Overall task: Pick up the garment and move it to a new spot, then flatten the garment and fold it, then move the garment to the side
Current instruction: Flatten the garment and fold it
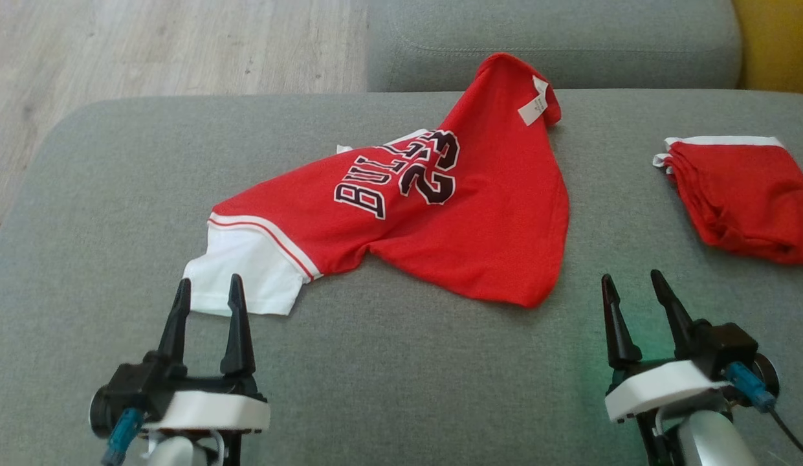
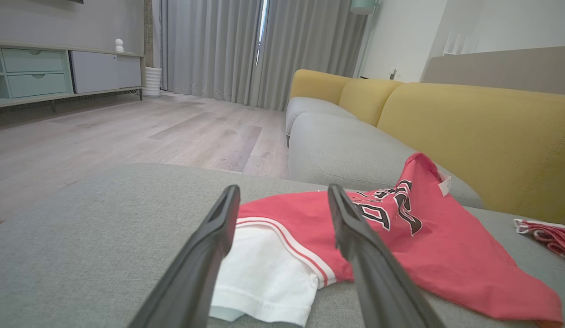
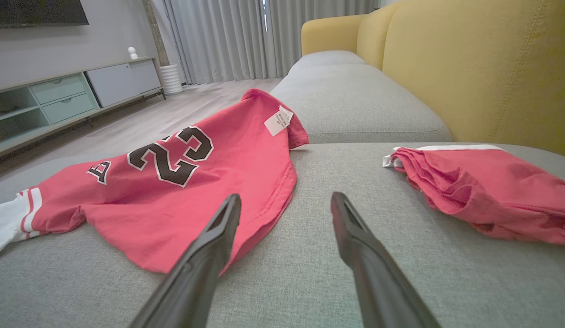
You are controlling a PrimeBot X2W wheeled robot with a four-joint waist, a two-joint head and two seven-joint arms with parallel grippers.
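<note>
Rumpled jersey [image 1: 453,226] at centre of cushion [image 1: 401,388]. Left gripper [image 1: 209,279] at 7 o'clock, spread, tips by white sleeve [image 1: 246,272]. Right gripper [image 1: 631,275] at 5, spread, empty. Red bundle [image 1: 744,194] at 3.

On my left tool [image 1: 209,279] and right tool [image 1: 631,275] I saw long black tapered fingers [image 1: 238,330], black housings, white collars [image 1: 210,411], blue cable plugs [image 1: 123,432] and pale forearms.

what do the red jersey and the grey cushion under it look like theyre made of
Red jersey: seemingly thin, matte knit fabric, perhaps synthetic; it drapes limply and creases softly. Its white sleeve shows a stitched hem. Grey cushion: matte woven upholstery cloth, going by its fine flecked weave.
</note>
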